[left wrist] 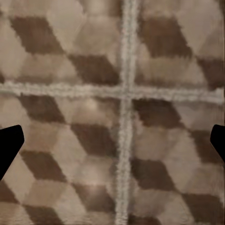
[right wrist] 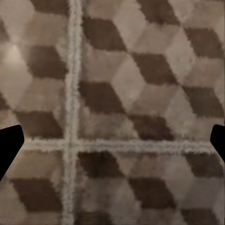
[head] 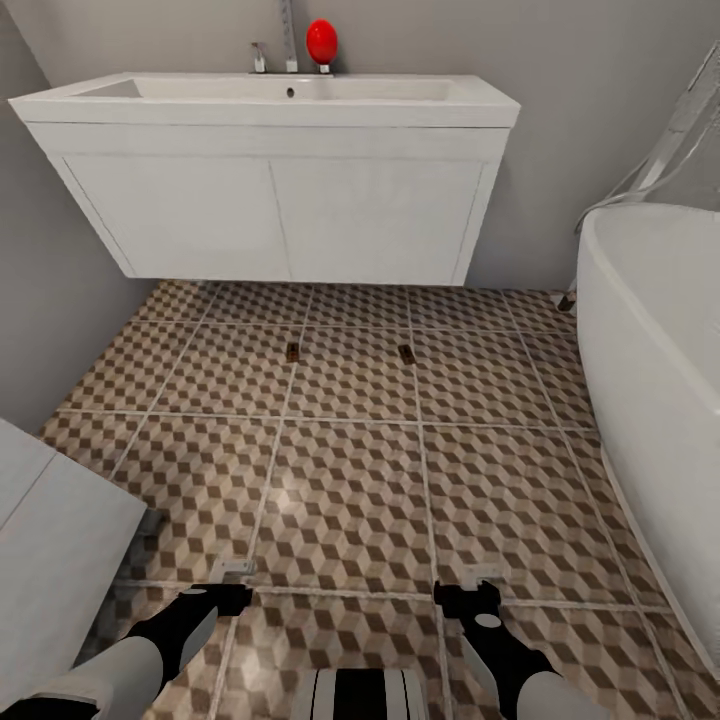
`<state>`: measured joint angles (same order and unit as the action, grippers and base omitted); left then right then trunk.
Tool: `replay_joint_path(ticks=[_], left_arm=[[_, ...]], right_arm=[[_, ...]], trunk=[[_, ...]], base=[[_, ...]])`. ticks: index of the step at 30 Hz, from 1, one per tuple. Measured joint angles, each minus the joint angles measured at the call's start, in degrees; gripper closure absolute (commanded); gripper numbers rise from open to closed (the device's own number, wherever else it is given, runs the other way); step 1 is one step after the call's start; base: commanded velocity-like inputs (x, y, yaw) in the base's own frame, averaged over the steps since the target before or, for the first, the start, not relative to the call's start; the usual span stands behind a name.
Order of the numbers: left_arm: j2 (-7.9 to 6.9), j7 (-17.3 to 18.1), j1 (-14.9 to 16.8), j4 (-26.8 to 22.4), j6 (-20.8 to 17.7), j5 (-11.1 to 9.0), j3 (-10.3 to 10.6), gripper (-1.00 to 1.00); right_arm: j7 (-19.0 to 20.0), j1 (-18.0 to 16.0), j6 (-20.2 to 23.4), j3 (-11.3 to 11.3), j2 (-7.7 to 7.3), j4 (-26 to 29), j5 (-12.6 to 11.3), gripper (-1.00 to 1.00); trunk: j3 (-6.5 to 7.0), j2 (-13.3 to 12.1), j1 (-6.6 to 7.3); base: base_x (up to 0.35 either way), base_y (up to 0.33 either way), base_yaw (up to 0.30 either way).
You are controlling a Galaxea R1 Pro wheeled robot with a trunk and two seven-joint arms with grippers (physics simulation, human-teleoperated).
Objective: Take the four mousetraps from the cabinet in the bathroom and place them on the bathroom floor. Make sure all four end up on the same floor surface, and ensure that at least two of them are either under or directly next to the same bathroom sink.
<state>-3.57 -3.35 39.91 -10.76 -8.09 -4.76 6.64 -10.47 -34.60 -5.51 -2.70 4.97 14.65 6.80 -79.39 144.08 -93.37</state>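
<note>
Mousetraps: two are seen lying on the bathroom floor, one toward the left, the other toward the right, well apart, each on the cube-patterned tiles just in front of the white vanity that carries the bathroom sink. A chrome tap and a red egg-shaped object are noted at the basin's back edge. A white bathtub is recorded at the right. The left gripper and right gripper are held low over the tiles, both spread wide and empty; only bare tile and grout lines are framed between the fingertips in the wrist views.
</note>
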Motion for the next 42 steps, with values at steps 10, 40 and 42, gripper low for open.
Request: replay_joint_path(ticks=[10,40,42], left_arm=[[0.0,0.0,0.0,0.0,0.0,0.0,0.0,-1.0],[0.8,-0.1,0.0,-0.2,0.1,0.0,0.0,-1.0],[0.85,-0.1,0.0,-0.2,0.1,0.1,0.0,-1.0]], right_arm=[[0.0,0.0,-0.1,0.0,0.0,0.0,0.0,-1.0],[-0.1,0.0,0.0,0.0,-0.08,0.0,0.1,-1.0],[-0.1,0.0,0.0,0.0,-0.08,0.0,0.1,-1.0]], trunk=[[0.0,0.0,0.0],[0.0,0.0,0.04],[0.0,0.0,0.04]], base=[[-0.335,0.0,0.0],[-0.133,0.0,0.0],[-0.002,0.0,0.0]])
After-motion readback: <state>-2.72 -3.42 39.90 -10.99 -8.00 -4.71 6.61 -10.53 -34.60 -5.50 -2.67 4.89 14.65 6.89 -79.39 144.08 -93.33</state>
